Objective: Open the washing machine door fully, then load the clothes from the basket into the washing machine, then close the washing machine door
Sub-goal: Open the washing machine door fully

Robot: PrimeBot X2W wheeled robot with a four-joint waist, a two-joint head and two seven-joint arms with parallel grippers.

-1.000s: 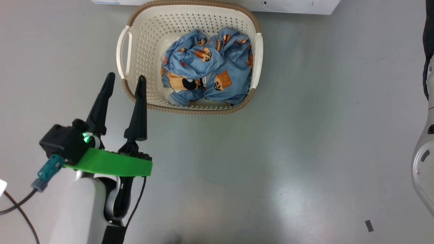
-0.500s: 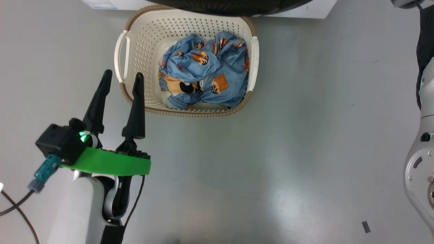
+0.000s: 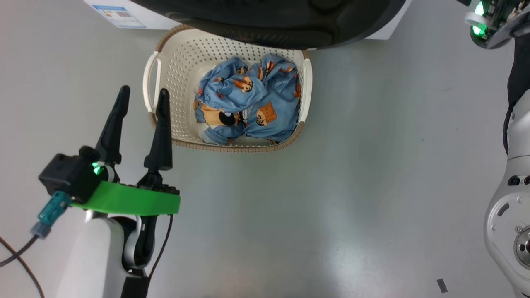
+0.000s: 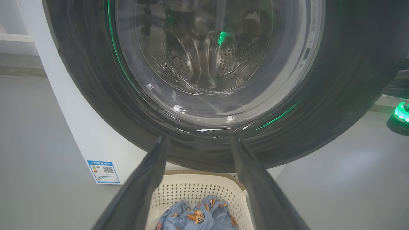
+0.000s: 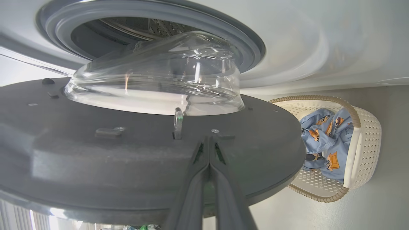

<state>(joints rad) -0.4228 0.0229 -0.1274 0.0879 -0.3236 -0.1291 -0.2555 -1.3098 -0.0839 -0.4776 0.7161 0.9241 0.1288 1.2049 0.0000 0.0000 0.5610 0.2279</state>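
The washing machine door [image 5: 96, 159] is partly open. In the right wrist view its dark inner face spans the middle of the frame. Its clear glass bowl [image 5: 153, 76] bulges toward the grey seal [image 5: 252, 41] and the drum opening at the top, so it is not yet swung clear. In the head view the door runs along the top edge and overhangs the far rim of the basket [image 3: 178, 82]. The basket sits on the floor [image 3: 331, 186] just in front of the washing machine [image 5: 303, 48]. The clothes [image 3: 248, 99], a crumpled blue bundle, all lie in the basket, toward its right side.

The right hand [image 5: 209, 143] has its two fingers pressed together with nothing between them. Their tips sit against the door's inner face, just below the small metal latch hook [image 5: 178, 119]. The left hand [image 3: 143, 91] is at the lower left of the head view with its fingers spread apart and empty. It is just beside the basket's near left corner, and one fingertip overlaps the rim.

This looks like the first step, opening the door, and no loading has begun. The next move likely calls for the right hand to carry the door further around its hinge until both the opening and the basket are uncovered. With closed tips only leaning on the panel, the contact could slip. Only then would the left hand have a clear drop onto the clothes.
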